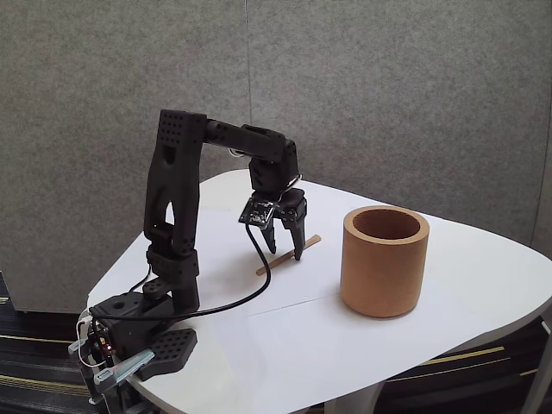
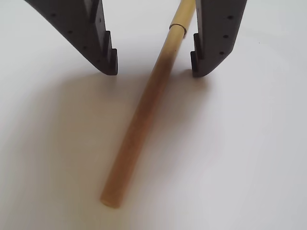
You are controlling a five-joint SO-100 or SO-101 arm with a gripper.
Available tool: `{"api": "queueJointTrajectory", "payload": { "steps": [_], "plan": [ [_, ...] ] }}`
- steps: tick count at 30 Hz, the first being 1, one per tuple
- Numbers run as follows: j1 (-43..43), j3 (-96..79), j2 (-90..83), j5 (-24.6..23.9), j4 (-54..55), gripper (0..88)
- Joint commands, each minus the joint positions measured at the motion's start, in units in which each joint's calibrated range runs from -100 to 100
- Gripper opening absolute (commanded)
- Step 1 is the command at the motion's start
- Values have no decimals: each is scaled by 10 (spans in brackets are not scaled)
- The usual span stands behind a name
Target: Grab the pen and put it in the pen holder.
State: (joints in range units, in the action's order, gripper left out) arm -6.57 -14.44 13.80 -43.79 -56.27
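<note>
Tool [image 2: 154, 72] partly open, straddling the pen [image 2: 144, 115], gripping nothing. Pen lies flat on the table [image 1: 483, 293]. Pen holder [image 1: 385, 261] stands upright, nearby.

The pen [image 2: 144, 115] looks like plain light wood, smooth with a soft satin finish, no gloss. The pen holder [image 1: 385, 261] is matte tan, kinda cork or clay-like, slightly grainy. The gripper [image 2: 154, 67] is matte black plastic with faint print texture. The tabletop [image 1: 483, 285] is smooth white laminate, and the wall behind [image 1: 388, 95] looks like gray felt.
</note>
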Motion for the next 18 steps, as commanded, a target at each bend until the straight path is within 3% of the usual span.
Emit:
{"api": "queueJointTrajectory", "payload": {
  "steps": [1,8,10,12,18],
  "plan": [
    [9,13,1,-2,3,211],
    [10,3,1,-2,3,206],
    [11,3,1,-2,3,138],
    [15,3,1,-1,3,6],
    [28,-5,2,2,4,4]
  ]
}}
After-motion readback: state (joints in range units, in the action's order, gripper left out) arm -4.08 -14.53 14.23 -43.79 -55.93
